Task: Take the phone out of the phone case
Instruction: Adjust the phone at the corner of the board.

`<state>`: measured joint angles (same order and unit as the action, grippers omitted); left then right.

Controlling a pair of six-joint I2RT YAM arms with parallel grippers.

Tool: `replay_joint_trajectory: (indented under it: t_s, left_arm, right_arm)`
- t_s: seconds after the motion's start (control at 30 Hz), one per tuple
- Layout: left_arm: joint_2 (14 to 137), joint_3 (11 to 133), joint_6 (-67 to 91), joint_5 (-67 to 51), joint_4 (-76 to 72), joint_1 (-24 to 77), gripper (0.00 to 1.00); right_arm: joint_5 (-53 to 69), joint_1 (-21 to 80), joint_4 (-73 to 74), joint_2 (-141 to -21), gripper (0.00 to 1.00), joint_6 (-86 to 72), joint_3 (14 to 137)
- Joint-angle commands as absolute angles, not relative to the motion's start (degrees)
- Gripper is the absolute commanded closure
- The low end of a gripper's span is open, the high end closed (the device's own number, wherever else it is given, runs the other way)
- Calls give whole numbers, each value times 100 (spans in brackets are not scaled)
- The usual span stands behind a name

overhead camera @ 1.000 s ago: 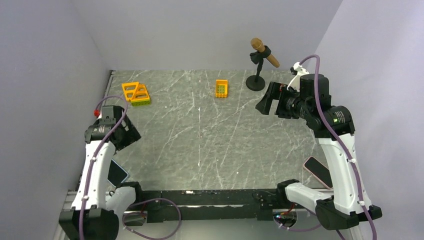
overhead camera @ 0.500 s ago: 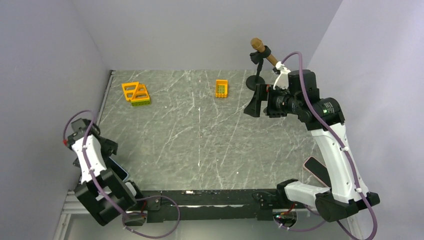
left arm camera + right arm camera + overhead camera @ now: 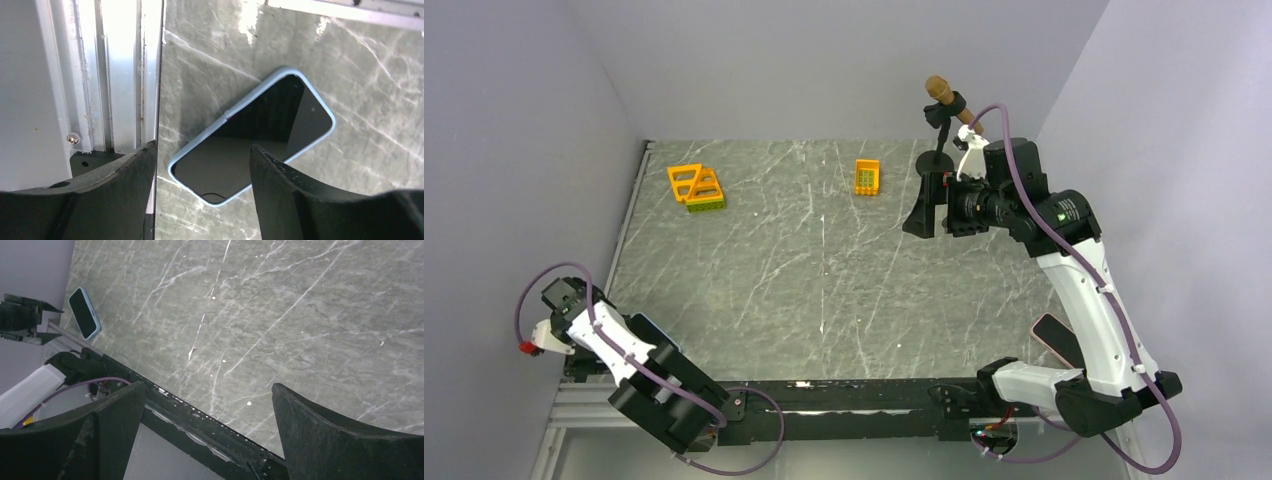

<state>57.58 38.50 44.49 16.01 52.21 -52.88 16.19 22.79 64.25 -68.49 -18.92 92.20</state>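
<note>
The phone in a light blue case [image 3: 252, 142] lies flat, screen up, at the table's near left edge beside the metal rail. It also shows in the top view [image 3: 652, 331], partly behind my left arm, and small in the right wrist view [image 3: 84, 313]. My left gripper [image 3: 202, 200] is open and empty, low at the table's left edge [image 3: 564, 298], with the phone's near end showing between its fingers. My right gripper [image 3: 922, 210] is open and empty, held high over the far right of the table, its fingers wide apart [image 3: 207, 435].
A pink-cased phone [image 3: 1060, 341] lies at the near right by the right arm's base. Orange and green toy blocks [image 3: 696, 186] and a small orange block [image 3: 867, 176] sit at the back. A microphone on a stand [image 3: 943, 108] is just behind my right gripper.
My left arm has swung back and down to the near left corner, its gripper now low beside the phone. My right gripper has moved left, toward the microphone stand.
</note>
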Motion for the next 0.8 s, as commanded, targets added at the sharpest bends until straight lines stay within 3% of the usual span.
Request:
replay_joint_trajectory:
  t_s: [0.0, 0.1, 0.47, 0.6, 0.77]
  left_arm:
    - [5762, 3565, 4767, 1729, 4810, -5679, 35]
    - [5751, 3422, 4822, 1742, 4665, -5829, 48]
    - [6456, 3017, 4940, 1387, 4004, -5906, 50]
    - [6949, 3084, 4718, 453, 3743, -5866, 60]
    - [6875, 3044, 4970, -317, 3581, -5142, 49]
  right_arm:
    - [1295, 2387, 6453, -6774, 0, -1719, 9489]
    - [1240, 2402, 6471, -6733, 0, -1724, 9444]
    - [1228, 2441, 6463, -6757, 0, -1740, 9491]
    - [1141, 2461, 6465, -6725, 0, -1729, 9493]
    - [1172, 2469, 6403, -6791, 0, -1750, 9508]
